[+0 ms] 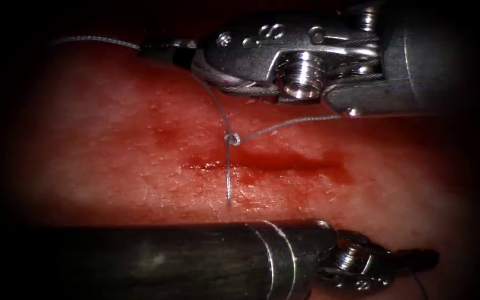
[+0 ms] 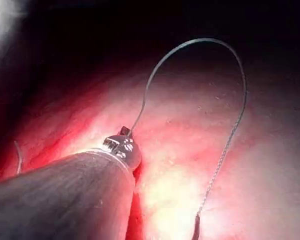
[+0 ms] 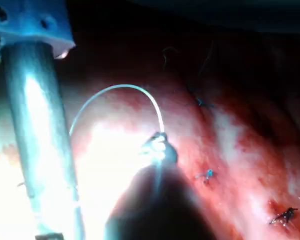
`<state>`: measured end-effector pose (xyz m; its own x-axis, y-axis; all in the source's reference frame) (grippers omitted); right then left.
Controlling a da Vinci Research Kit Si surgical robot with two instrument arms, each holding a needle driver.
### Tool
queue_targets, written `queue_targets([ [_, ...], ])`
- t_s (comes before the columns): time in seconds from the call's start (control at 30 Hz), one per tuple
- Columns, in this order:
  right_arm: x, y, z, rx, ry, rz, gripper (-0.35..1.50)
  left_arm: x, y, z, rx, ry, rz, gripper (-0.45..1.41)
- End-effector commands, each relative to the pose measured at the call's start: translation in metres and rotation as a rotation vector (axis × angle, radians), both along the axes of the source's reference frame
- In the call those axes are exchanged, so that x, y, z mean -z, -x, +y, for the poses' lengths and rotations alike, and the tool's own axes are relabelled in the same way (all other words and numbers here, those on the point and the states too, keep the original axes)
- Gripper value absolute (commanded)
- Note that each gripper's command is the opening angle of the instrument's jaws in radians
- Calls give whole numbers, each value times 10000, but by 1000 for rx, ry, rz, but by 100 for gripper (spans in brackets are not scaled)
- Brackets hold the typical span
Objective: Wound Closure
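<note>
Where the endoscope looks down, a knot (image 1: 231, 139) sits on the tissue (image 1: 112, 144) just above the cut (image 1: 273, 162), and the right tool (image 1: 162, 49) is clamped on the thread (image 1: 212, 97). In the left wrist view, the left tool (image 2: 124, 134) pinches an arc of thread. In the right wrist view, the right tool grips a pale loop. Tying seems to be in hand, and the next move calls for an even, opposed pull. I cannot tell where the needle is.

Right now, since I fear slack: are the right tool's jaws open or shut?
Shut on the thread: in the endoscope view the right tool pinches it between closed tips, a strand running out leftward.
</note>
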<state>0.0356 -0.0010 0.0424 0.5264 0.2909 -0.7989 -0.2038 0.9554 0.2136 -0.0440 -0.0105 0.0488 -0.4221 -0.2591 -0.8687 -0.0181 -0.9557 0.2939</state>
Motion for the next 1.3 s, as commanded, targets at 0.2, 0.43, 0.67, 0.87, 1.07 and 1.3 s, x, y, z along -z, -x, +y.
queue_targets([
  [0.2,-4,21,6,-19,26,10,-35,3,-2,-4,-8,3,-3,-45],
  [0.43,-6,57,16,-50,39,15,-35,6,-7,-4,-8,2,-2,-45],
  [0.67,-17,37,18,-20,-57,88,113,-3,11,-19,-32,7,26,-45],
  [0.87,-45,27,0,33,-110,74,124,5,1,-34,-74,27,39,-45],
  [1.07,-70,18,-24,66,-145,58,116,16,-3,-41,-98,48,40,-45],
  [1.3,-70,30,-14,29,-115,81,-35,24,4,-48,-107,49,45,-45],
])
